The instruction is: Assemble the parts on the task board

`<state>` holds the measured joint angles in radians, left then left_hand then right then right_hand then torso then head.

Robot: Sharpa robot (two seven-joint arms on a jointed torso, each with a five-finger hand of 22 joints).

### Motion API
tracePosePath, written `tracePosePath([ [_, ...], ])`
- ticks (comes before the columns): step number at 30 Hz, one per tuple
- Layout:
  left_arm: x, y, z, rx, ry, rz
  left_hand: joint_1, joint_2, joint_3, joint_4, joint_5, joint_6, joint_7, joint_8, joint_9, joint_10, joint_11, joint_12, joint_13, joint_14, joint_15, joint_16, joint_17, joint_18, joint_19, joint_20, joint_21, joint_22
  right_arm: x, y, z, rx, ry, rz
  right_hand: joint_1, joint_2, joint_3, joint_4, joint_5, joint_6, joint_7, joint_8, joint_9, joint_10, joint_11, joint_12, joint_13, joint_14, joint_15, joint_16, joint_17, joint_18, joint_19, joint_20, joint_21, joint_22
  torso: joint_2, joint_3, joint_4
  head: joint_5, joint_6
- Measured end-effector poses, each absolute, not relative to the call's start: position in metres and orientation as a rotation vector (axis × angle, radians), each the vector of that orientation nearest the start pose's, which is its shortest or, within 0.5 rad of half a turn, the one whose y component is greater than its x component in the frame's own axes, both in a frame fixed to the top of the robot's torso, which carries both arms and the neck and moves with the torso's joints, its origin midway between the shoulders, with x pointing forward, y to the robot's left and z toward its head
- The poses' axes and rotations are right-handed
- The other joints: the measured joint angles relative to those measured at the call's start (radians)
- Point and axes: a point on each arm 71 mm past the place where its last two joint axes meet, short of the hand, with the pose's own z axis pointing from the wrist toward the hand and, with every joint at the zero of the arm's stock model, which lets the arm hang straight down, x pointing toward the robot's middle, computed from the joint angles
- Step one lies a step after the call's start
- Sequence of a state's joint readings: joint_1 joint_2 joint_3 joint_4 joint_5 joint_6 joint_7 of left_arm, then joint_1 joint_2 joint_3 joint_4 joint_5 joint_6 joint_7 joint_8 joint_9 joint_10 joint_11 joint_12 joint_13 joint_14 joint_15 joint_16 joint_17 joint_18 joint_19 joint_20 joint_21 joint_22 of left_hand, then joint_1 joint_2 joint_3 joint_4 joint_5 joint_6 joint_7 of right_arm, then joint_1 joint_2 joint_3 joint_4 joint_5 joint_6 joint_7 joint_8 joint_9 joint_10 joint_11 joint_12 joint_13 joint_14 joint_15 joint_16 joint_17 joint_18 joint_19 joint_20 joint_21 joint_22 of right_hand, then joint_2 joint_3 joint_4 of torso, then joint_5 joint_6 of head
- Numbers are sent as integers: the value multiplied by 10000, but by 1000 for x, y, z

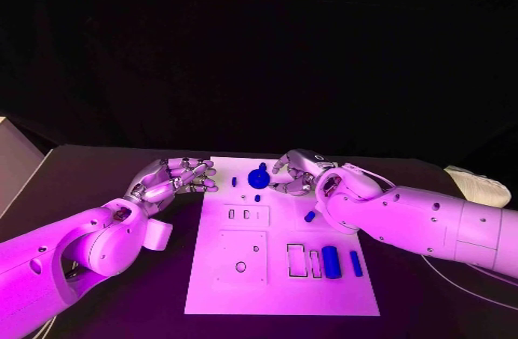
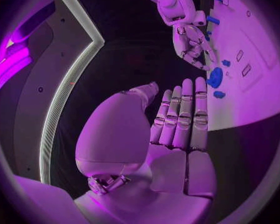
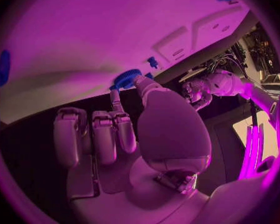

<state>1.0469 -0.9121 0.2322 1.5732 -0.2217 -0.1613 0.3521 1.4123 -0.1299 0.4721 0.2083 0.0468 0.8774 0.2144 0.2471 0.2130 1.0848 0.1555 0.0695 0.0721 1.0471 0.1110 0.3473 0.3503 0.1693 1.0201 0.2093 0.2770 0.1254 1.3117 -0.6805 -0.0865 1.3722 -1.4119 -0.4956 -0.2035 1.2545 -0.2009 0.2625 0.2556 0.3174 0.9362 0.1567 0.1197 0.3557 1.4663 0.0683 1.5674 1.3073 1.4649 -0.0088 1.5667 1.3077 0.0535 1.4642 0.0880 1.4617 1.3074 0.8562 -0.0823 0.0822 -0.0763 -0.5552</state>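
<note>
In the head view the task board [image 1: 281,279] fills the lower centre of the frame, and the round blue gear [image 1: 259,178] sits near its top edge, upper centre. The right hand [image 1: 299,173] lies just to the right of that gear; the right wrist view shows a fingertip and the thumb beside the gear's toothed rim, so I judge it not pinched, with the remaining fingers loosely curled. The left hand [image 1: 178,178] sits at the upper left, off the board's left edge, fingers straight and together in the left wrist view, holding nothing and apart from the gear. So the right hand is plainly the nearer, and the gear lies to its left in the frame, flat face up, with no long axis to line up. A small blue peg [image 1: 234,181] stands just left of the gear, and 2 long blue bars [image 1: 331,262] lie upright in the frame at the lower right of the board
</note>
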Motion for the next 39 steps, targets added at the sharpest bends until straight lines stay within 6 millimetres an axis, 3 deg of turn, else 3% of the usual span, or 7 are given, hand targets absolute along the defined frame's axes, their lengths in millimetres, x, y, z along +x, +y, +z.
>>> tracePosePath([
  [1, 483, 226, -144, -9177, 13895, -16836, 0, 0, 0, 0, 0, 0, 0, 0, -1, 0, 0, 0, 0, 0, 0, 0, 0, 0, 0, 0, 0, 0, 527, -175, -141, -189, 14624, 5915, 120, 72, 21, -21, 0, 0, 0, 0, 0, 0, 0, 0, 0, 0, 0, 0, 0, 1, 0, 0, 0, 0, 0, 5, -8, 6, 8],
  [7, 483, 228, -144, -9186, 13893, -16812, 0, 0, 0, 0, 0, 0, 0, 0, -1, 0, 0, 0, 0, 0, 0, 0, 8, 0, 0, 0, 0, 0, 518, -205, -131, 675, 14202, 6561, 689, -49, 295, -293, -408, -54, 53, -51, -38, -3, 3, -54, 0, 5, 5, 0, 0, 1, 37, 36, 0, 2, -16, 33, -77, -1, 41],
  [16, 483, 229, -144, -9111, 13901, -16760, 0, 0, 0, 0, 0, 0, 0, 0, -2, -36, 37, 0, 0, -37, -36, 0, 18, 0, 0, 0, 0, 0, 517, -271, -126, 2219, 13867, 7147, 1441, -289, 749, -810, -348, -54, 54, -88, -61, 1, 70, -286, 8, -2, 70, 0, -1, 0, 2, 73, -84, 7, -37, 144, -191, -3, 103],
  [23, 482, 229, -146, -9007, 13961, -16703, 0, 0, 0, 0, 0, 1, 0, 0, -2, -36, 36, 0, 0, -37, -36, 0, 18, 0, 0, 0, 0, 0, 518, -317, -128, 2617, 13931, 6863, 1670, -439, 801, -973, -306, -54, 54, -88, -76, 1, 70, -348, 8, -2, 70, 0, -2, 1, 2, 72, -84, 6, -44, 206, -218, -101, 106],
  [31, 481, 228, -149, -8979, 14016, -16674, 0, 0, 0, 0, 0, 1, 0, 1, -3, -36, 36, 0, 0, -37, -37, -1, 17, 0, 0, 0, 0, 0, 519, -334, -136, 2510, 14341, 6701, 1670, -439, 828, -999, -306, -53, 53, -120, -84, 1, 70, -348, 7, -2, 70, 0, -2, 0, 2, 72, -84, 5, -35, 225, -218, -202, 78],
  [39, 481, 228, -151, -8979, 14034, -16653, 1, 0, 27, -28, 0, 1, 0, 1, 6, -36, 36, 1, 0, -37, -37, -1, 30, 0, 0, 0, 0, 0, 522, -339, -146, 2165, 14838, 6412, 1723, -492, 828, -1054, -210, -117, 116, -158, -101, 1, 69, -348, 6, -2, 69, 0, -3, 1, 2, 72, -39, 4, -23, 189, -205, -240, 13],
])
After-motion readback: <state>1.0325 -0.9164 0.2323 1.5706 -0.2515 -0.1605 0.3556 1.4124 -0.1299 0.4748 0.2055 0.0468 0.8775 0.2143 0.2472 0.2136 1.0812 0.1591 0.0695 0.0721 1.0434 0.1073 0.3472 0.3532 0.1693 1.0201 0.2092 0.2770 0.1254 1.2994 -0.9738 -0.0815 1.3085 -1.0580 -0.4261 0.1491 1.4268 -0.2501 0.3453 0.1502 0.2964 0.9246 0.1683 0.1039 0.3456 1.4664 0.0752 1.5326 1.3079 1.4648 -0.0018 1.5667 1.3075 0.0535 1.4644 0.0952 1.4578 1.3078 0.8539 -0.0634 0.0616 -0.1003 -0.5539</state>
